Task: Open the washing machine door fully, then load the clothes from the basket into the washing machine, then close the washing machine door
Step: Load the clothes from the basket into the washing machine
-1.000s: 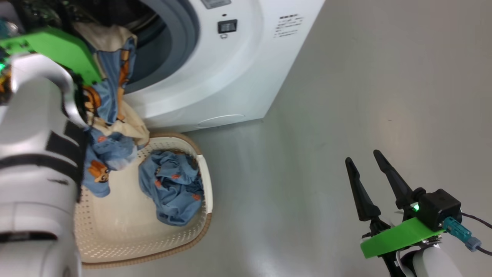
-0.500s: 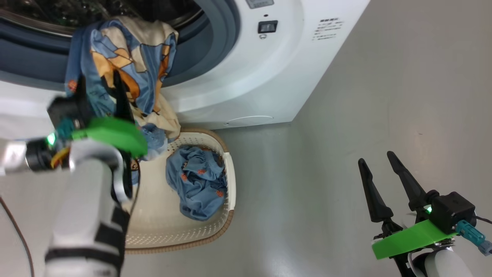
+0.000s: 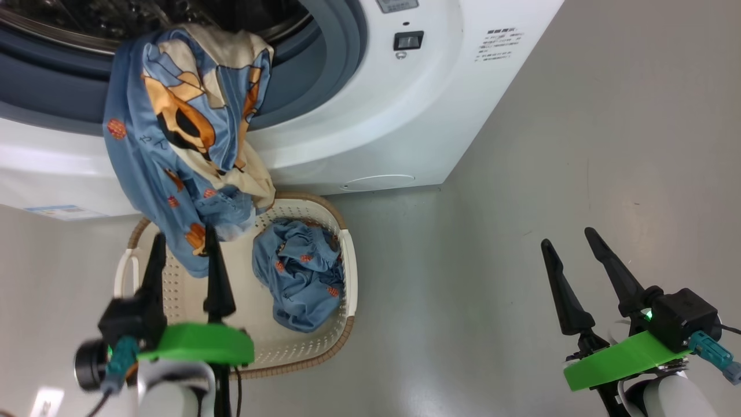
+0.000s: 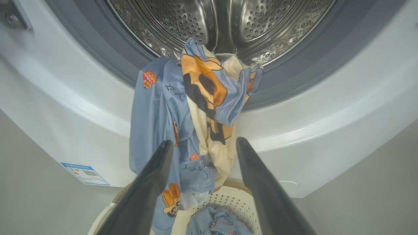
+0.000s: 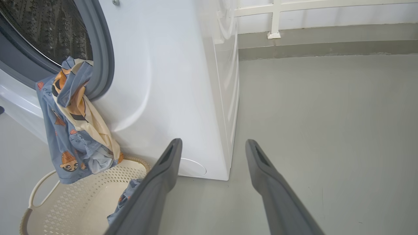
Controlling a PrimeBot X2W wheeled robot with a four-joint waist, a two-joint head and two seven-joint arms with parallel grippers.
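Observation:
The washing machine stands with its steel drum exposed; its door is out of view. One light blue bear-print garment with a cream part is draped over the grey gasket, half inside, and its tail hangs down to the basket. The second garment lies crumpled in the basket. My left gripper hovers open and empty over the basket, just below the hanging tail. In the left wrist view, the left gripper points at the hanging cloth. My right gripper is open and empty over the bare floor.
The grey floor stretches to the right of the machine. A blue sticker marks the machine's lower front. In the right wrist view, a white railing runs along a low kerb behind the machine's side.
My left arm has drawn back and down from the drum opening, with the garment left draped over the gasket. The head view shifted as well. The right gripper has barely moved.

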